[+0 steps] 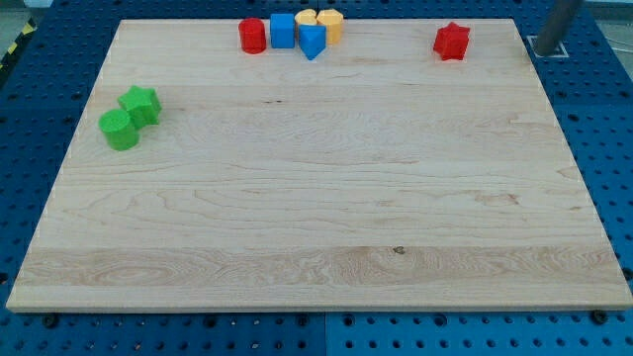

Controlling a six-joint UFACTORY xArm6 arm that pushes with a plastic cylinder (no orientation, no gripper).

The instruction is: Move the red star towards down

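The red star [452, 41] lies near the top edge of the wooden board [316, 247], towards the view's right. My rod comes down at the view's top right, and my tip [550, 44] rests just off the board's top right corner. It is to the right of the red star and well apart from it, touching no block.
At the top edge left of the star is a cluster: a red cylinder [252, 36], a blue cube [283, 30], a blue triangle [313, 42] and two yellow blocks [329, 24]. A green star [140, 104] and a green cylinder [120, 130] sit at the left.
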